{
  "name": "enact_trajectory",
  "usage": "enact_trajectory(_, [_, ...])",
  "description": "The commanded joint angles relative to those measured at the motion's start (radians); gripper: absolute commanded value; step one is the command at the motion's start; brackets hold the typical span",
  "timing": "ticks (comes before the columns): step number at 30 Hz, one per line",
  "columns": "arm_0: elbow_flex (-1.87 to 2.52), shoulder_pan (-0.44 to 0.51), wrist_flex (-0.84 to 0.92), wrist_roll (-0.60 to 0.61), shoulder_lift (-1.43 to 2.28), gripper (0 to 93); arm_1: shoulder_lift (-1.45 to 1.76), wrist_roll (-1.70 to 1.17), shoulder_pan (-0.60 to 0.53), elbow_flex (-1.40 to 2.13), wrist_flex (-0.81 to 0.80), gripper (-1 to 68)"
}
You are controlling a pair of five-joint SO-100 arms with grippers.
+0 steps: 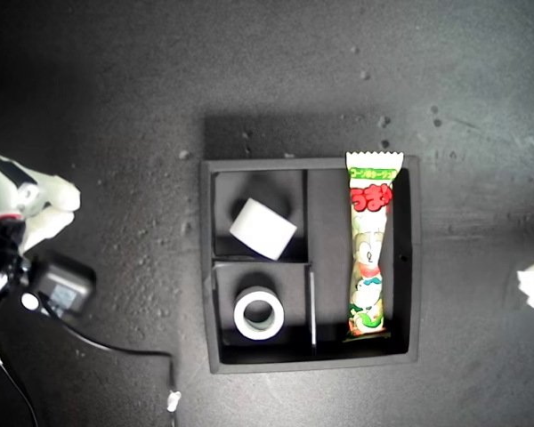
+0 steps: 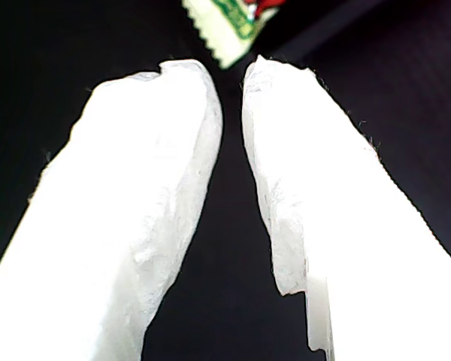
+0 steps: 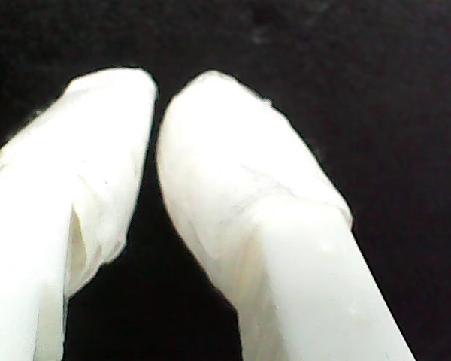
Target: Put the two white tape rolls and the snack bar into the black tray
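First tool (image 2: pixel 231 68): our fingers almost closed, a thin gap between the tips, nothing held; the snack bar's crimped end lies just beyond.
Second tool (image 3: pixel 156 90): nearly closed, empty, over dark bench.
Snack bar (image 1: pixel 370 245): in the black tray's (image 1: pixel 206 267) long compartment.
Tape rolls: one (image 1: pixel 262 229) tilted on edge, one (image 1: pixel 258 312) flat, each in a small compartment.
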Motion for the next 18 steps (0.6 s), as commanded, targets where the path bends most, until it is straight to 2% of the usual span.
enact_trajectory(1, [0.153, 0.018, -0.037, -0.052, 0.190, 0.0, 0.133, 0.169, 0.041, 0.201, 0.000, -0.9])
enact_trajectory(8, [0.423, 0.087, 0.049, -0.130, 0.643, 0.0, 0.765, 0.242, 0.144, 1.109, -0.377, -0.9])
enact_trajectory(10, [0.451, 0.098, 0.051, -0.146, 0.644, 0.0, 0.933, 0.242, 0.167, 1.347, -0.453, -1.0])
enact_trajectory(15, [0.483, 0.103, 0.052, -0.155, 0.644, 0.0, 1.333, 0.262, 0.193, 1.888, -0.607, -1.0])
enact_trajectory(18, [0.502, 0.106, 0.058, -0.164, 0.644, 0.0, 1.601, 0.261, 0.204, 2.148, -0.621, -1.0])
